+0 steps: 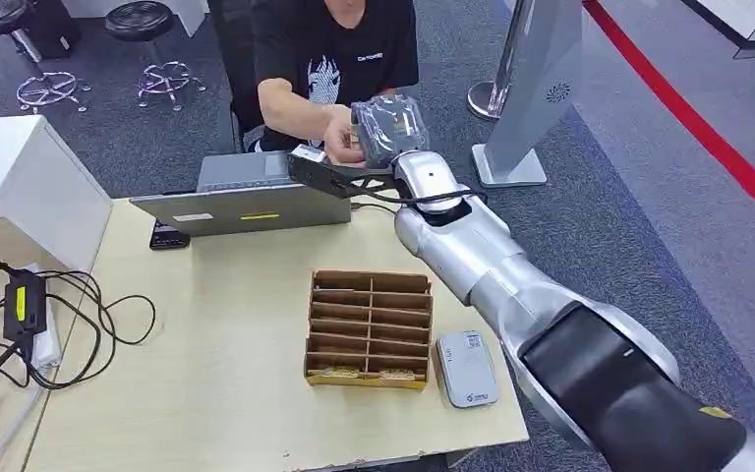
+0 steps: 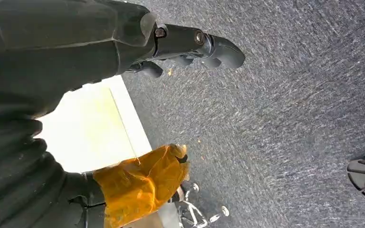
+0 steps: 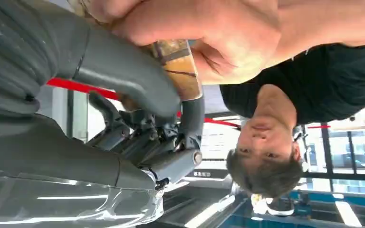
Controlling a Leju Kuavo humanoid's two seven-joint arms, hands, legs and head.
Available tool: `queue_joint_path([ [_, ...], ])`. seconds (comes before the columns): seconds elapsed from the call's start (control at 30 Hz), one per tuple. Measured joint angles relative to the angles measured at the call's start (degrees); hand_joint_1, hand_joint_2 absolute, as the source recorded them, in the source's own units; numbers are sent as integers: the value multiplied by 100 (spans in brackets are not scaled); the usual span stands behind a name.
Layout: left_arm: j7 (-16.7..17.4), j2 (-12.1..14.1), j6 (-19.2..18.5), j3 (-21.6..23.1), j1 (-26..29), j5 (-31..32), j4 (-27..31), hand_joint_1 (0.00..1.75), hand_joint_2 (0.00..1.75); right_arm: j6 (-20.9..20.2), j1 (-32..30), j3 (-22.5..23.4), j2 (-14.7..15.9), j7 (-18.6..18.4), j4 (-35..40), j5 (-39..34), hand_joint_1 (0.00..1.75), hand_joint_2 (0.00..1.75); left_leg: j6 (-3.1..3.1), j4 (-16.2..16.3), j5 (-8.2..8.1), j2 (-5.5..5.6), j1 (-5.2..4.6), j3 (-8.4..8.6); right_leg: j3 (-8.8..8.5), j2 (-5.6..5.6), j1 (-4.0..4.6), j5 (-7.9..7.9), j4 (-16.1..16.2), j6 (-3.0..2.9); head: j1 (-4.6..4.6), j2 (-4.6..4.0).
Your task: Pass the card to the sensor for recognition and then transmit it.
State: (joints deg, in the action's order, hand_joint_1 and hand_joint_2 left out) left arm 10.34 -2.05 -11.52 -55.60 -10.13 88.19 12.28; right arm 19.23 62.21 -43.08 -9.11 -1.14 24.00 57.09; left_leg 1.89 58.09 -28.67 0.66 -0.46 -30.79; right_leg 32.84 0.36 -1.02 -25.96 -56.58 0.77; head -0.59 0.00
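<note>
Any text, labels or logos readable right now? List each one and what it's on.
Nothing reads clearly.
Shirt: small white chest wording, too blurred.
Sensor: label and blue logo, too small.
Laptop: white and yellow stickers, unreadable.
Adapter: yellow label, unreadable.
Sign behind the person: characters too blurred.

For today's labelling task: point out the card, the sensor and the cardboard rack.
card [image 3: 178, 66], right wrist view, its brown face beside the thumb
sensor [image 1: 467, 369], head view, middle of its grey top
rack [image 1: 370, 326], head view, a middle divider
</note>
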Motion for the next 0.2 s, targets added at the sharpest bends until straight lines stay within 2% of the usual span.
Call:
queue_joint_path([
  [0.07,-2,-4,2,4,0,0,0,0,175,16,0,2,-4,120,-33,-76,0,175,0,0,0,0,0,0,0,0,0,0,0,0,-2,0],
  [0.2,-26,-4,9,4,14,-13,-2,0,175,-386,-3,305,-2,792,-46,-982,0,175,0,1,0,0,0,2,0,0,0,0,0,0,-2,0],
])
